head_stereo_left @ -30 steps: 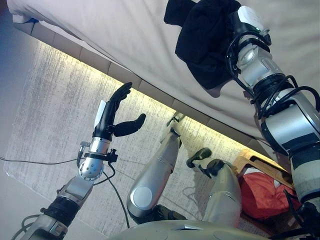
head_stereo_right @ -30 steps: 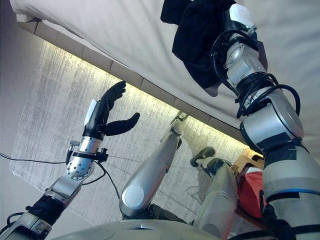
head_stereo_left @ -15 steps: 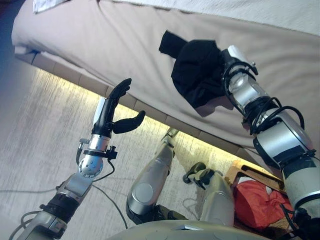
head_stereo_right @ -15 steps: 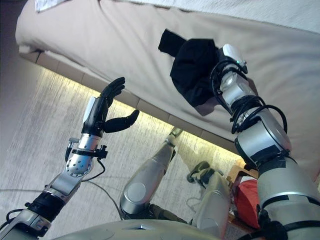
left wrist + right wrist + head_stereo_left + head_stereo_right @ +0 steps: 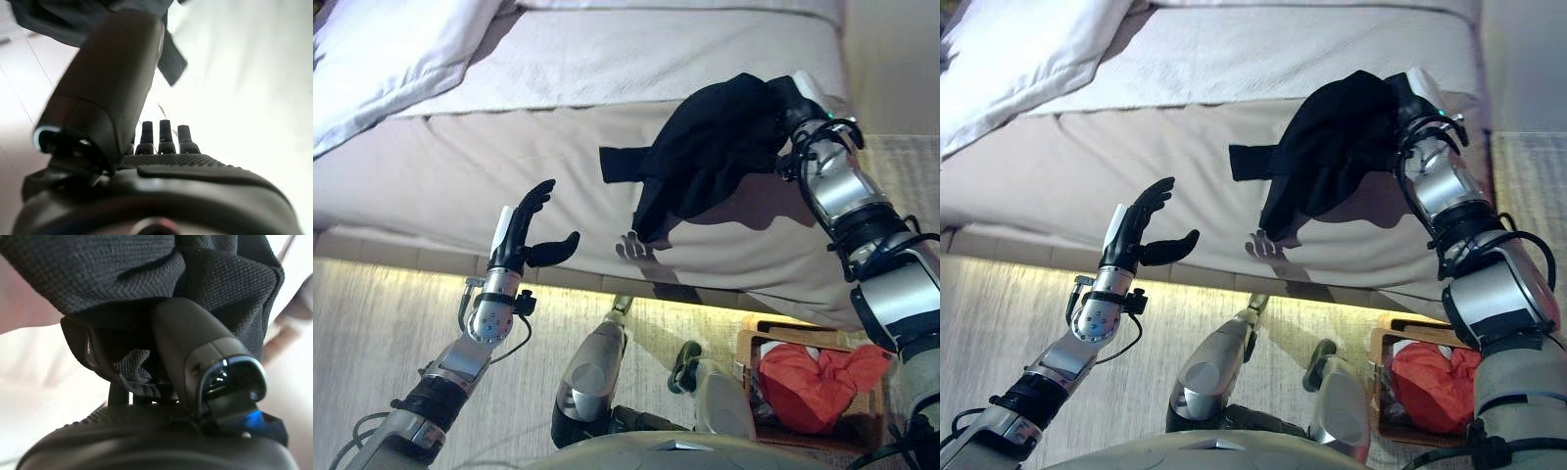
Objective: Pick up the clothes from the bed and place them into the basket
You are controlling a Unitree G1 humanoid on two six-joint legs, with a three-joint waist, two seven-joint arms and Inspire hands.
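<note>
A black garment (image 5: 705, 157) hangs in the air in front of the beige bed (image 5: 460, 166), bunched in my right hand (image 5: 793, 103), which is shut on it. The right wrist view shows the thumb (image 5: 195, 352) pressed into the dark knit cloth (image 5: 122, 274). A strip of the garment (image 5: 1249, 162) sticks out toward my left. My left hand (image 5: 524, 230) is raised lower down, in front of the bed's side, open and holding nothing. The wooden basket (image 5: 749, 343) stands on the floor at the lower right with a red garment (image 5: 813, 377) inside.
A white pillow (image 5: 391, 49) lies on the bed at the upper left. The bed's base has a lit strip (image 5: 411, 269) along the floor. Pale carpet (image 5: 372, 343) spreads below the bed, to my left.
The whole view has swung, so the bed now lies level across the top. My right hand has lifted the black garment higher above the bed's edge. The left hand keeps its open pose.
</note>
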